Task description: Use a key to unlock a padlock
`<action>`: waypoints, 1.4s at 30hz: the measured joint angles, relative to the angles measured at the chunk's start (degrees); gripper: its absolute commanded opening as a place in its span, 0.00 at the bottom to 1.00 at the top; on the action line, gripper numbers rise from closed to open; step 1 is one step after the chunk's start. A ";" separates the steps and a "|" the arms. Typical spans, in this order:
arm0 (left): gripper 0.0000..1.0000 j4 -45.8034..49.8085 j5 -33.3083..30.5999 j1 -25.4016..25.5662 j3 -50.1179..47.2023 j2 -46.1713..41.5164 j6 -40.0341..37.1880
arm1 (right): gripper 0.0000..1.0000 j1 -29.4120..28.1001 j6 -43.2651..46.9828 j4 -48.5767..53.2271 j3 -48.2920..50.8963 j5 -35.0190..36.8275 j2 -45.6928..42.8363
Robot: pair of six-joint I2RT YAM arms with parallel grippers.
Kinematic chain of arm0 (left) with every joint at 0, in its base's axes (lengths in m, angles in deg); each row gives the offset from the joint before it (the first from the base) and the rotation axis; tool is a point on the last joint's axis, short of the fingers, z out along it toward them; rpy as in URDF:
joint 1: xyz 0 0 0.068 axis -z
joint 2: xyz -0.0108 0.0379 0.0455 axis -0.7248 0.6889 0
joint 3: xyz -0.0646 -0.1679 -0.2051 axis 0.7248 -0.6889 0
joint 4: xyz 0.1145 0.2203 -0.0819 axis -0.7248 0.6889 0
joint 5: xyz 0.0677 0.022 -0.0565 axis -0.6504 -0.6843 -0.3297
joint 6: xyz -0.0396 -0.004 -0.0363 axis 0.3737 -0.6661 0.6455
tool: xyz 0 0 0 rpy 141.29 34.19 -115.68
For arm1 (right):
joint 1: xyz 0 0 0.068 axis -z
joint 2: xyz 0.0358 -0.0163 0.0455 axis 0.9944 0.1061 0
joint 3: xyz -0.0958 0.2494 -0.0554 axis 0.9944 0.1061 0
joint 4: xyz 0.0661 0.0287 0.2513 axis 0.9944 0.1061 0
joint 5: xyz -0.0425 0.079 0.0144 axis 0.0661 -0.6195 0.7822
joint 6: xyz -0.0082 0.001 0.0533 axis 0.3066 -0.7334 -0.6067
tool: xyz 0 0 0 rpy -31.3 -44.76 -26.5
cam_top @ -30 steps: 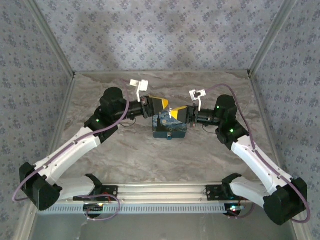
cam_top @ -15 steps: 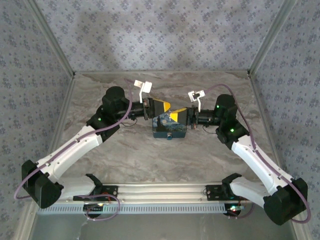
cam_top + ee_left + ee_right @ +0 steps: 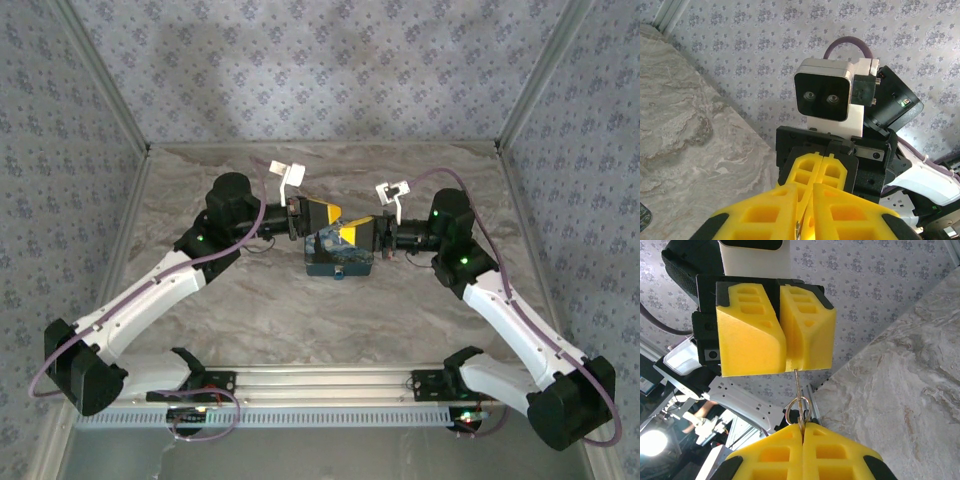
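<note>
Both grippers meet above the blue painted box [image 3: 340, 256]. My right gripper [image 3: 802, 426] is shut on the key [image 3: 798, 390] at its head, and the key's ring stands just above the yellow fingers. The thin blade runs on into the seam of my left gripper [image 3: 785, 367], which is still partly open around its tip. In the left wrist view the key [image 3: 799, 231] is a metal sliver between my left gripper [image 3: 807, 189] fingers, with the right gripper [image 3: 822, 167] facing them. The padlock [image 3: 341, 271] is a tiny dark lump at the box's near edge.
The box lies mid-table on the marbled top [image 3: 300, 310]. Patterned walls [image 3: 320, 70] close in the back and both sides. A metal rail [image 3: 320, 385] with the arm bases runs along the near edge.
My left gripper has partly closed its fingers around the key's tip and shifted slightly. The right gripper, the key's head and the box have stayed put.
</note>
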 measured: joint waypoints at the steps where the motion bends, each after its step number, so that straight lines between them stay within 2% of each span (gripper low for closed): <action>1: 0.12 0.09 0.00 0.00 0.00 0.00 0.00 | 0.00 0.07 0.02 0.00 0.00 0.00 -0.02; 3: 0.11 0.28 -0.04 0.00 0.00 0.00 -0.33 | 0.00 0.31 0.00 -0.04 0.00 -0.20 -0.02; 5: 0.17 0.37 -0.07 0.00 0.00 0.00 -0.72 | 0.00 0.50 0.00 -0.09 0.00 -0.39 -0.02; 9: 0.21 0.70 0.00 0.26 0.00 0.02 -1.07 | 0.00 0.74 -0.17 -0.22 0.00 -0.37 -0.02; 13: 0.20 0.76 0.00 0.66 0.00 0.09 -1.09 | 0.00 0.94 -0.20 -0.52 0.00 -0.39 -0.02; 18: 0.01 1.16 -0.13 0.74 0.00 0.42 -1.38 | 0.00 1.11 -0.24 -0.76 0.02 -0.42 -0.44; 20: 0.00 1.25 -0.22 0.74 0.04 0.48 -1.79 | 0.00 1.27 -0.28 -0.68 0.04 -0.39 -0.63; 21: 0.00 1.38 -0.28 0.79 0.13 0.48 -1.97 | 0.07 1.40 -0.37 -0.66 0.04 -0.39 -0.66; 24: 0.00 3.06 -1.14 0.85 0.61 0.50 -2.40 | 0.47 2.08 -0.20 0.20 0.09 0.07 -0.87; 25: 0.00 4.09 -1.66 0.87 0.90 0.50 -2.80 | 0.52 2.47 -0.15 0.72 0.13 0.57 -1.07; 27: 0.00 6.58 -3.43 1.07 1.75 0.52 -3.87 | 0.56 3.58 0.15 1.46 0.66 2.54 -2.21; 35: 0.00 10.95 -9.16 1.07 4.09 0.70 -5.49 | 0.53 4.70 0.20 2.36 1.84 10.05 -5.35; 42: 0.00 10.34 -10.97 1.07 4.07 1.31 -4.39 | 0.48 4.68 -3.72 -4.28 5.22 15.58 -5.44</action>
